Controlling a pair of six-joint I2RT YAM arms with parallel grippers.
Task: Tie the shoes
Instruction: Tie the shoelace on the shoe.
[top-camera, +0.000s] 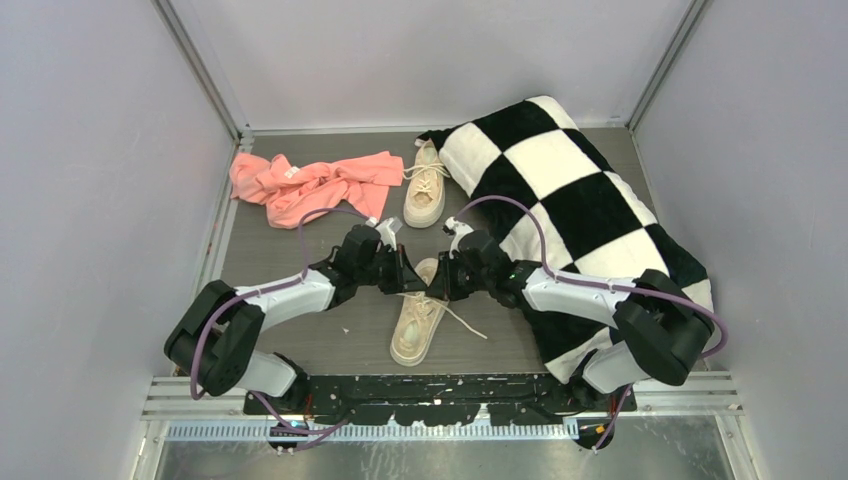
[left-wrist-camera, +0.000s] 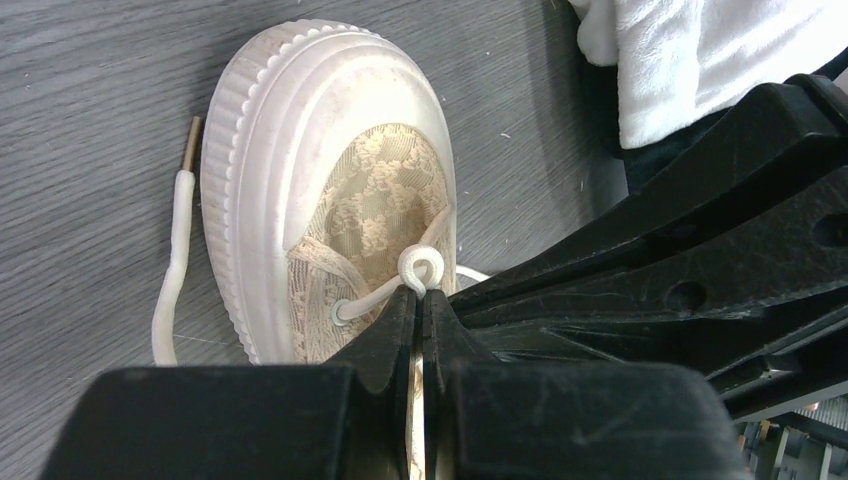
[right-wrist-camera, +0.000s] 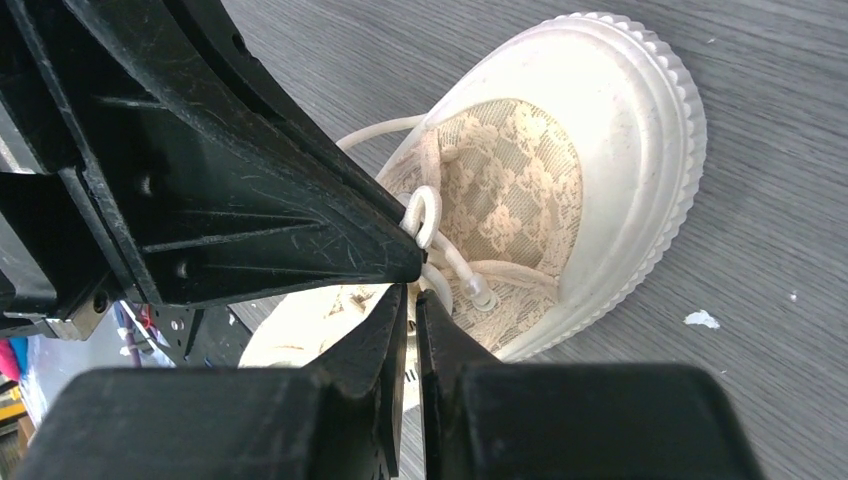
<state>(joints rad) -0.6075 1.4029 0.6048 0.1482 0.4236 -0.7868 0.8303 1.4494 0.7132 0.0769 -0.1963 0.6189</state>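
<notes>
Grey wood-grain table (top-camera: 290, 250), plain pale walls on three sides, metal posts in the back corners. Counts: 1 pink cloth, 2 shoes, 1 pillow, 2 arms.

Pink cloth (top-camera: 310, 188) is bunched at upper left of the top view. Far shoe (top-camera: 425, 190) sits just right of it at upper centre, toe toward the bottom of the frame, laces loose over the tongue, its right side against the pillow edge. Near shoe (top-camera: 418, 325) is at lower centre on the bare table, between the two arms. It has a lace-pattern beige upper and a thick pale ribbed sole.

Left gripper (top-camera: 410, 280) and right gripper (top-camera: 440, 283) meet tip to tip over the near shoe's front eyelets. Left fingers (left-wrist-camera: 390, 330) are pressed together, pinching the lace loop (left-wrist-camera: 421, 268) at their tips. Right fingers (right-wrist-camera: 375, 340) are almost together with only a thin slit; can't tell if lace is caught in it.

One loose lace end (left-wrist-camera: 175, 250) lies on the table beside the toe. Another strand (top-camera: 462, 322) trails right of the near shoe.

Black-and-white checkered pillow (top-camera: 570, 200) fills the right side from upper centre to lower right, and the right arm reaches over it. Small white fleck (right-wrist-camera: 702, 319) on the table in the right wrist view.
</notes>
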